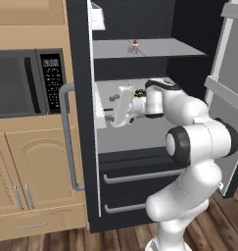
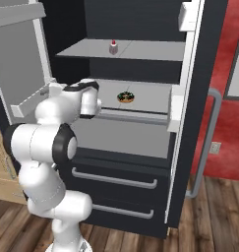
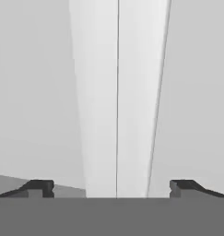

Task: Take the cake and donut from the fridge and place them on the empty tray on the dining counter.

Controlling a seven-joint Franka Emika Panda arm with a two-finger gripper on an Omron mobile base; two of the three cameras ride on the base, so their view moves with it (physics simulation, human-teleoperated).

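The fridge [image 1: 140, 166] stands with both doors open. On its upper shelf sits the cake [image 1: 134, 46] [image 2: 112, 47], a small white slice with a red dot on top. One shelf lower lies the donut [image 2: 126, 97], glazed dark; in the left base view the donut [image 1: 138, 92] peeks out just behind my wrist. My gripper [image 1: 113, 107] is at the middle shelf's height, left of the donut, and points toward the fridge's left side. In the hand view the gripper [image 3: 115, 189] is open with nothing between its fingertips [image 3: 39, 186], facing a pale grey wall with a white upright strip.
A microwave [image 1: 22, 83] and tan wooden cabinets [image 1: 32, 171] stand left of the fridge. The open door with its shelf bins [image 1: 228, 93] hangs close to my elbow on the right. Dark drawers [image 2: 116, 179] sit under the shelves. A long grey door handle [image 1: 66, 137] juts out.
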